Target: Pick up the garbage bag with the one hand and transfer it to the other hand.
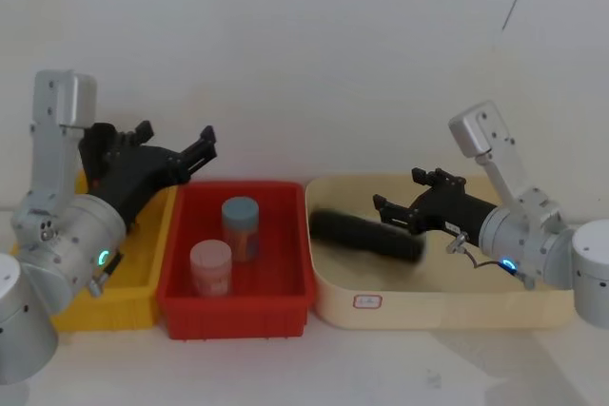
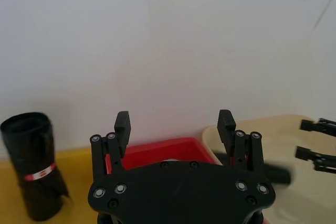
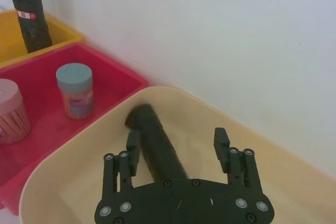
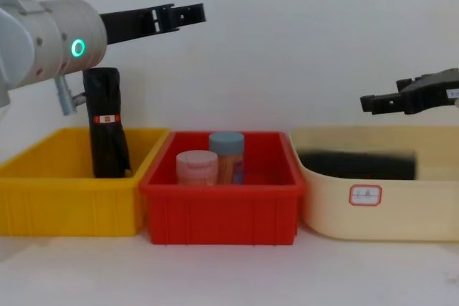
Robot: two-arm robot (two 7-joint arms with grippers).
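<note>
garbage bag point(image 4: 107, 123) upright in yellow bin point(image 4: 43, 198), at 7 o'clock under left tool point(image 4: 183, 13); right tool point(image 4: 376, 99) far. Both tools spread, empty.

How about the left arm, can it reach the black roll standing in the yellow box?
Probably yes. The left gripper hangs open in the air, close to the garbage bag, which stands in the yellow bin with its top above the rim. Nothing lies between them.
</note>
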